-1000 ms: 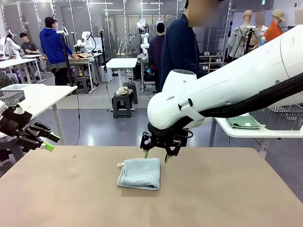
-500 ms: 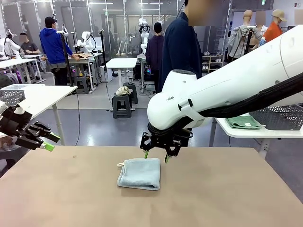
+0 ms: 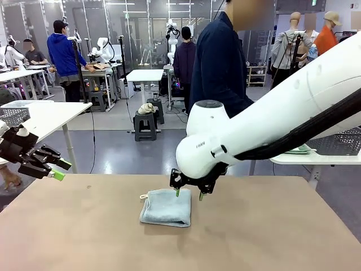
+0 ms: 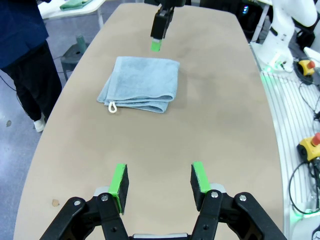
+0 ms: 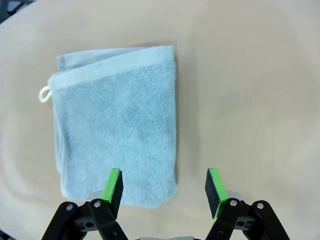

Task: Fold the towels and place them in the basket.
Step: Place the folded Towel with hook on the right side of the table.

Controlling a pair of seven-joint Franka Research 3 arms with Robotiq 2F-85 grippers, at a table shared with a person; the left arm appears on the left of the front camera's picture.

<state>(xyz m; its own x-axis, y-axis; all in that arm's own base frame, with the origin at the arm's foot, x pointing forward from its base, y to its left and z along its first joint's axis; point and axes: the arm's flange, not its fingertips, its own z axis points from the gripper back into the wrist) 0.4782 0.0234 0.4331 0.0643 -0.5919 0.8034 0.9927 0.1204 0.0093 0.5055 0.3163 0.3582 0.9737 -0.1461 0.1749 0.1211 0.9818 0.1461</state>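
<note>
A: Status?
B: Pale blue towel (image 3: pixel 166 207) lies folded mid-table (image 3: pixel 271 226). Right gripper (image 3: pixel 189 195) hangs spread and empty over its right edge, 1 pad above cloth and 1 above bare top. Left gripper (image 3: pixel 61 170) is also spread and empty, off to the left side.
A: Risks?
B: 2 likely. A shallow pinch may catch only the top layer, so the fold falls open on lifting. The dark grey basket (image 3: pixel 341 144) sits well apart on another table, so a loose hold could drop the towel on the way.

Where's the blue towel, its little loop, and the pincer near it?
blue towel (image 5: pixel 117 130): right wrist view, middle of top fold.
loop (image 5: pixel 45 94): right wrist view, the white ring.
right pincer (image 3: pixel 188 195): front view, between its fingertips.
</note>
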